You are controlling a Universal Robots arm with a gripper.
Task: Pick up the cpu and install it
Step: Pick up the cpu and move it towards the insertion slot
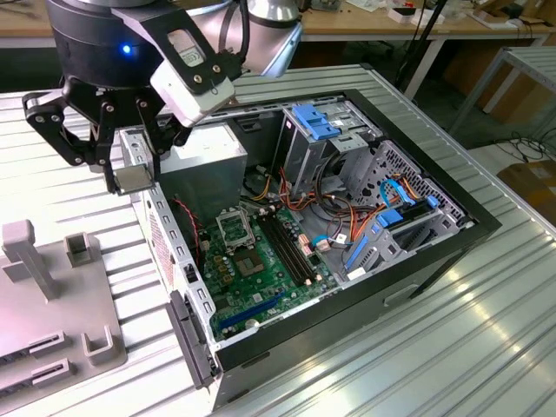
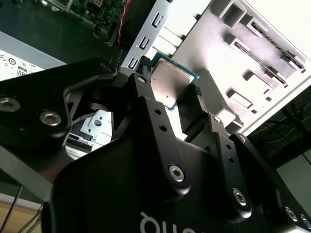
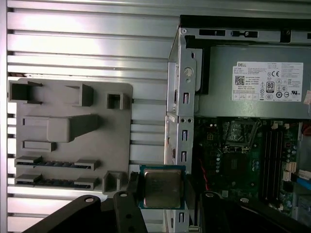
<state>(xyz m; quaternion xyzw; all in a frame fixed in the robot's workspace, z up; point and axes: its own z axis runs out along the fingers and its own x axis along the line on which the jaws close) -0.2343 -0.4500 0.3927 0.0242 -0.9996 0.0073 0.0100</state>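
Currently mid-carry, I judge: from the exterior view's left, the grey fixture tray, then the end effector clamped on the cpu above the computer case wall, then the socket, well apart. Seating calls for squaring chip to socket.

Open computer case, centre of exterior view; grey power-supply box inside, upper left; grey fixture tray, lower left; ribbed table.

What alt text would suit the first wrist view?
The gripper holds the cpu by its edges, near the wall of an open computer case showing its motherboard; a grey parts tray lies beside it on the table.
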